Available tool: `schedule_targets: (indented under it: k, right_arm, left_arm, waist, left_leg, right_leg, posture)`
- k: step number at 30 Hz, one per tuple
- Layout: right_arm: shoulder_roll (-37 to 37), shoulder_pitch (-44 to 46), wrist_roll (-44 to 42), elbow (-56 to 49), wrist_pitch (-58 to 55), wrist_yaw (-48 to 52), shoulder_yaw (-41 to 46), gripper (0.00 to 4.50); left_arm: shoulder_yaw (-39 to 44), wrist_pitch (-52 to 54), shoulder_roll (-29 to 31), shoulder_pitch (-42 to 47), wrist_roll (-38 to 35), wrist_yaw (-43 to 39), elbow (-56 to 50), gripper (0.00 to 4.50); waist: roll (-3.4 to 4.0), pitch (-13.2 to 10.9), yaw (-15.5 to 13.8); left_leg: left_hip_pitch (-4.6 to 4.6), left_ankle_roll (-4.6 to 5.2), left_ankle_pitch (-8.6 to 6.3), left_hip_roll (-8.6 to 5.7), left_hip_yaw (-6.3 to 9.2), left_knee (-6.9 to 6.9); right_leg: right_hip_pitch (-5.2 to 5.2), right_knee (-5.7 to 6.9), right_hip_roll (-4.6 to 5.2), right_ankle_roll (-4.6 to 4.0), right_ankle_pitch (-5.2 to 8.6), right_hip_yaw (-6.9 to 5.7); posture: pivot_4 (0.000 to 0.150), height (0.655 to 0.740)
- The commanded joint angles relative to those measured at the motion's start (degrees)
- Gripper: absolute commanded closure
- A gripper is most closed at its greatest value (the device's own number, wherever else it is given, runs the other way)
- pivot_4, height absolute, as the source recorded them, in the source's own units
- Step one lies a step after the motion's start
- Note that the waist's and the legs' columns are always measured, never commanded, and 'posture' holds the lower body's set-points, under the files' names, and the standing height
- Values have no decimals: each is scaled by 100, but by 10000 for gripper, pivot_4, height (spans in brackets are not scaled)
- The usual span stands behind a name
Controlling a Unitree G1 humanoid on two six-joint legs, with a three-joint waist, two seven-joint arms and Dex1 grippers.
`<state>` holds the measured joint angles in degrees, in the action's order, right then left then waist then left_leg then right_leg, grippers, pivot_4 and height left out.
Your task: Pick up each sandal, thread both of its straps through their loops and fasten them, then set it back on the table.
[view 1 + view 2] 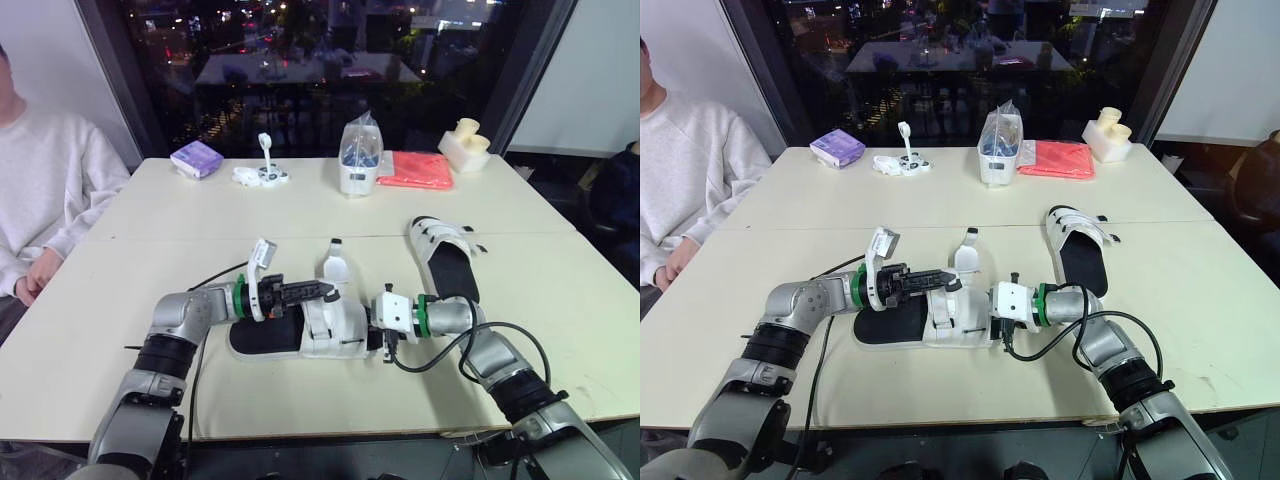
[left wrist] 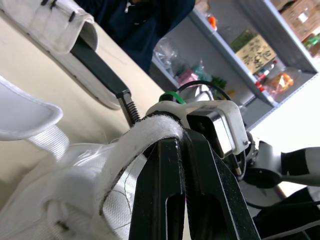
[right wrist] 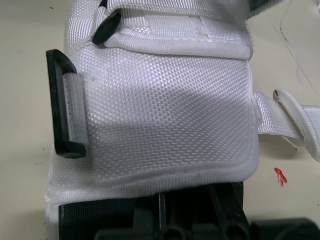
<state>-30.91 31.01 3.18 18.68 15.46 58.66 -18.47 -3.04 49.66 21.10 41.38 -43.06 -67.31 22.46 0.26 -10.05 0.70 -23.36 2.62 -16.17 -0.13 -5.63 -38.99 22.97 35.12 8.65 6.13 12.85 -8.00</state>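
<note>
A: Progress? Far sandal at 2 o'clock looked unfastened still.

B: Near sandal lay mid desk, upright strap loose. Left tool pinched its other strap. Right tool: grip, couldn't tell.

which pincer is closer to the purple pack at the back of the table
Left. The left pincer, at a strap of the near sandal, lies diagonally in front of the purple pack; the right pincer is at that sandal's right end, further off.

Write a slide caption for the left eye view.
Left gripper pinches a strap of the near sandal while the right gripper sits at its end; second sandal lies beyond.
</note>
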Motion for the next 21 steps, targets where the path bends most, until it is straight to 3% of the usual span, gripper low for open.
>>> schedule_targets:
  k: [1, 11, 21]
  right_arm:
    - [-82, -254, 384, 294, -238, 76, -287, 45000]
    - [-97, -286, 384, 269, -258, 43, -274, 45000]
    - [-112, -305, 388, 244, -273, 10, -259, 45000]
  left_arm:
    - [291, 119, -31, 255, -162, -89, -124, 44662]
    - [366, 362, -92, 370, -220, -391, -225, 44662]
    - [180, -219, -357, 361, 379, -367, 378, 44662]
  waist:
    - [0, 0, 0]
    - [-1, -1, 1]
    - [-1, -1, -3]
  left_leg:
    - [0, 0, 0, 0, 0, 0]
    - [0, 0, 0, 0, 0, -1]
    - [0, 0, 0, 0, 0, -1]
  right_leg:
    - [0, 0, 0, 0, 0, 0]
    - [0, 0, -2, 0, 0, 0]
    - [0, 0, -1, 0, 0, 0]
  posture:
    - [1500, 7400]
    - [1500, 7400]
    - [1500, 7400]
